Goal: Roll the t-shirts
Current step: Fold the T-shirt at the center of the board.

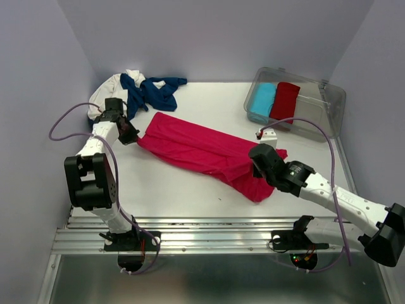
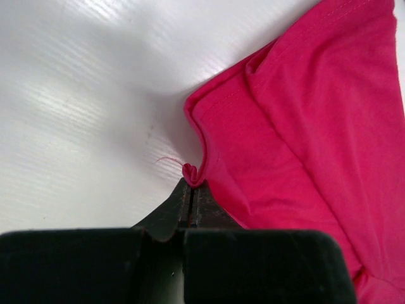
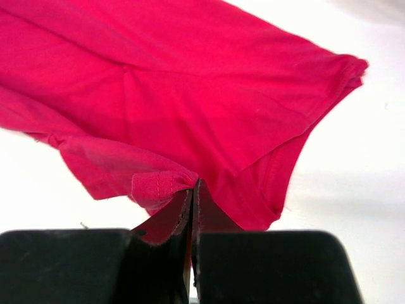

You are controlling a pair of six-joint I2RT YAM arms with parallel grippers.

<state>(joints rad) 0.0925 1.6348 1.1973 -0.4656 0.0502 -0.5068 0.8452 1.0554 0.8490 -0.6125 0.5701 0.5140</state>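
Pink-red t-shirt (image 1: 202,152) lies mid-surface, pulled long between both arms, with its long axis running diagonally from far-left to near-right. Left pincer (image 2: 191,187) is pressed together on a curled hem corner at the far-left end. Right pincer (image 3: 193,187) is clamped on a bunched hem fold at the near-right end, and a sleeve-like flap hangs nearer the base. Bare surface (image 1: 190,196) shows on the near side of the shirt, and less on the far side. Navy tee (image 1: 152,92) and cream-white tee (image 1: 107,88) are heaped in the far-left corner. Clear bin (image 1: 329,101) at far-right holds a light-blue roll (image 1: 262,99) and a red roll (image 1: 285,100).
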